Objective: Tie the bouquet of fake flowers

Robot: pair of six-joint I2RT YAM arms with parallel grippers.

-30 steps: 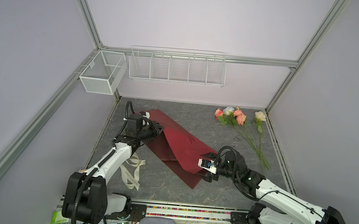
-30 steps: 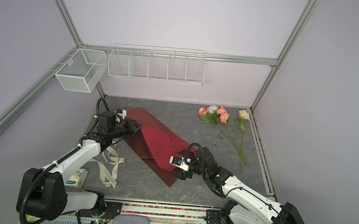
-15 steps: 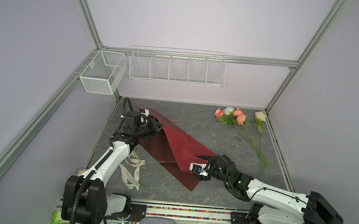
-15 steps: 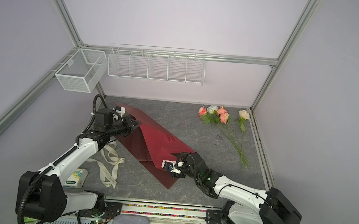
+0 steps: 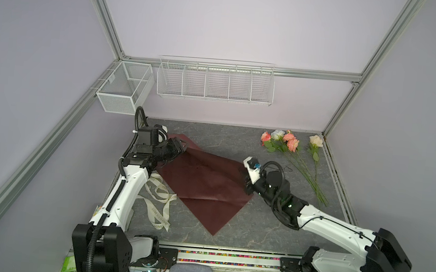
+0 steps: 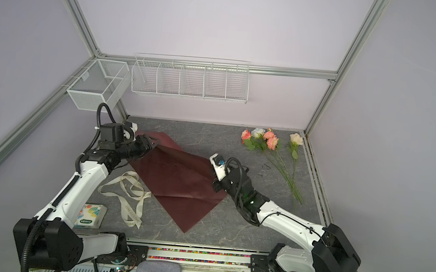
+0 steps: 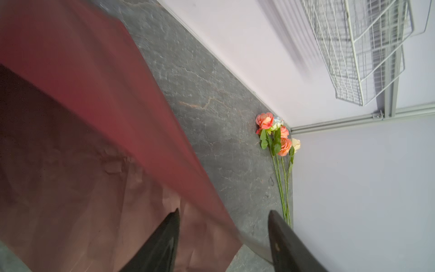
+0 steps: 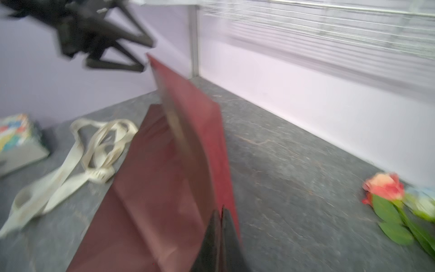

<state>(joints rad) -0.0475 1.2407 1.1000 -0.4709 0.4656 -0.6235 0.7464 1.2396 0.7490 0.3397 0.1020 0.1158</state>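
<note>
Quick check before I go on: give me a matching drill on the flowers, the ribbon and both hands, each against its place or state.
Things:
1. fake flowers
2. cream ribbon
3. left hand
4. right hand

Places or states:
A. shut on an edge of the red wrapping paper
B. lying loose in the far right corner
C. open at the paper's far left corner
D. looped beside the paper, front left

Pairs: 1-B; 2-D; 3-C; 4-A

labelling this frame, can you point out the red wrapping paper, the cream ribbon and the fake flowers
wrapping paper (image 5: 206,187), in a top view, on its flat middle
ribbon (image 5: 158,215), in a top view, on the lettered strand
fake flowers (image 5: 291,145), in a top view, on a peach bloom
</note>
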